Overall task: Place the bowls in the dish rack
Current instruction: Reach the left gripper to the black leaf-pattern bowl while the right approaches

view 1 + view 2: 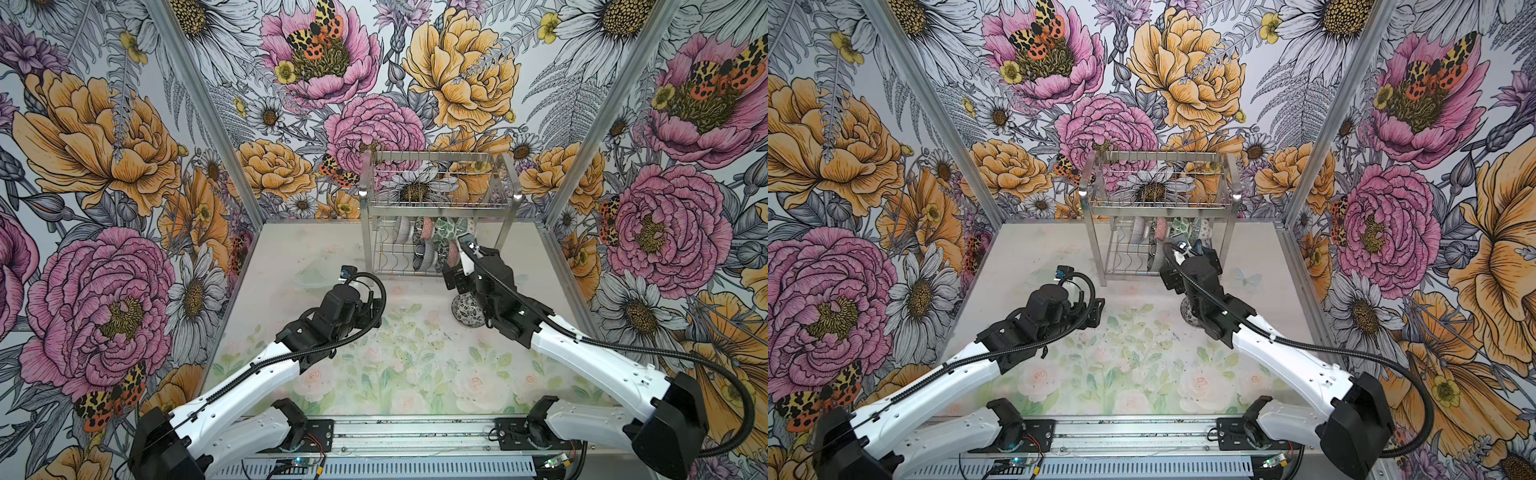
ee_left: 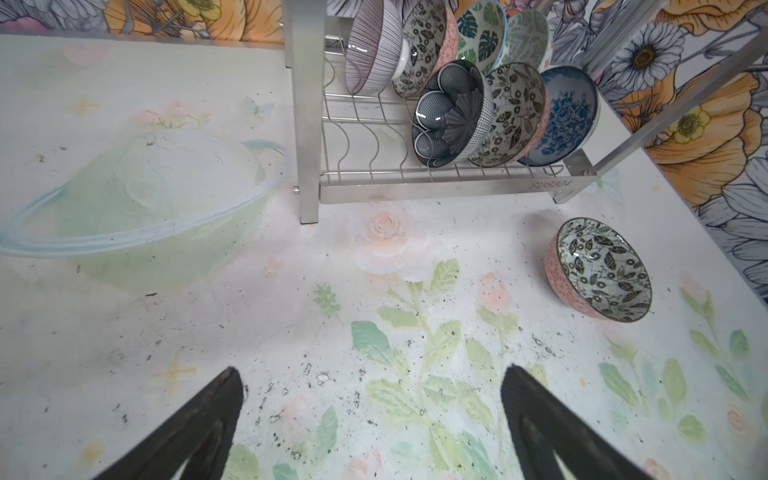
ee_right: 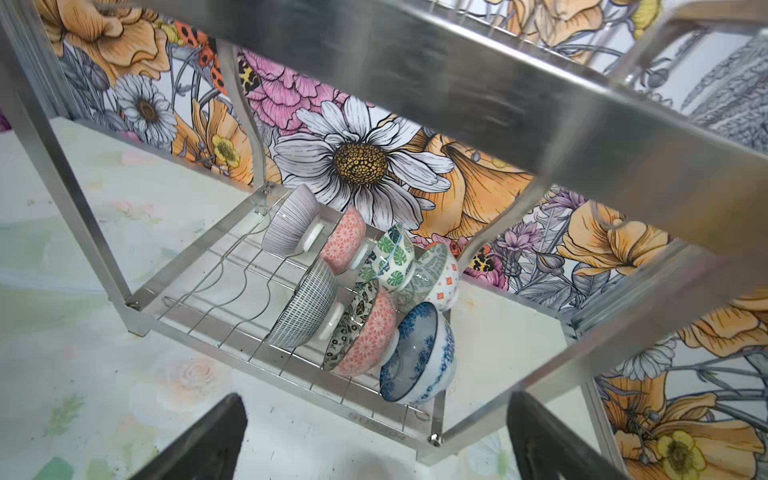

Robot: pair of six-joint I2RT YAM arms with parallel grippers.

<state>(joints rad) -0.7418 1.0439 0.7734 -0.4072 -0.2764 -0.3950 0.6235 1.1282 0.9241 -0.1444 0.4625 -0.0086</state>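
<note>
Our left jaws and right jaws both gape wide, holding nothing. Seven bowls (image 3: 361, 340) stand in the dish rack (image 2: 307, 124). The loose bowl (image 2: 598, 270) sits on the surface (image 2: 124, 353) at the rack's 5 o'clock. We should pinch its rim squarely, then stand it in a free slot toward 9 o'clock.

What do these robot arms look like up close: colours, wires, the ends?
The left arm and right arm are alike: smooth white shells between chunky black joints. A black ribbed cable runs along the outside of each. The left tool and right tool each end in two flat, black, tapering fingers with a finely textured face.
</note>
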